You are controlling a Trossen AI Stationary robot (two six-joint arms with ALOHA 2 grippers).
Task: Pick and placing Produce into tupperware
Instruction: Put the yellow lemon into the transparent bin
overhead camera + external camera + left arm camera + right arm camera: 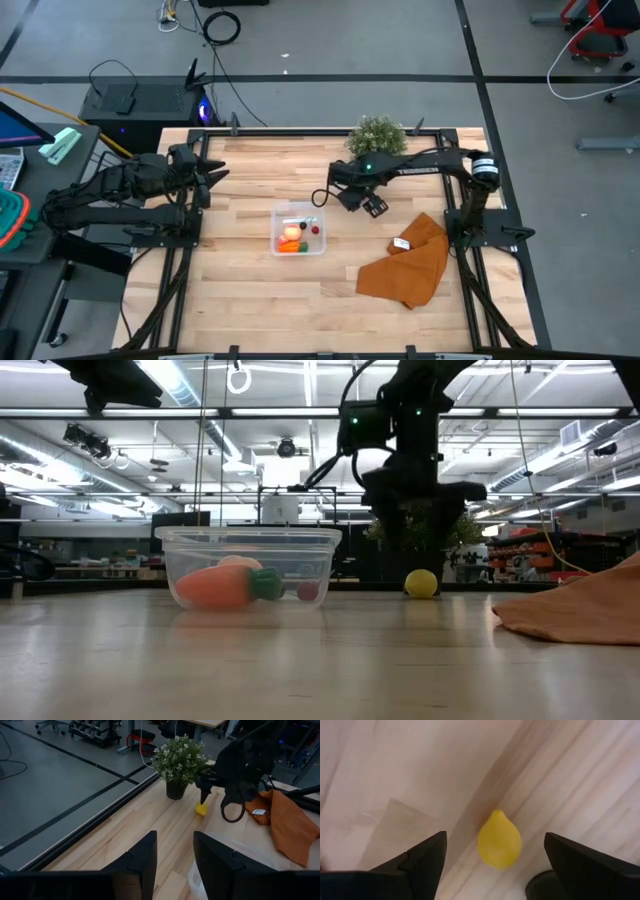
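Right end effector (492, 870) poised above the lemon (499, 839), fingers (422, 855) spread wide to either side of it, gripping nothing, with the fruit lying on the bare desk (240, 290) between and below them. Lemon (421, 583) resting toward the far edge of the desk, near the potted plant (378, 135) and well apart from the tupperware (318, 247). Same lemon (201, 809) visible from the left wrist, directly under the right end effector (204, 797) and beside the plant pot (176, 790). Tupperware (248, 540) standing near the middle of the desk, holding the carrot (215, 587) with its green top, the pale apple (238, 563) behind it, and a small red piece (307, 591). Carrot (290, 246), apple (291, 233) and red piece (315, 228) all inside the container's walls. Brown-orange cloth (410, 262) crumpled toward the desk's right edge, apart from the container. Left end effector (172, 857) held at the left edge of the desk, fingers (140, 862) parted and empty, away from all the produce.
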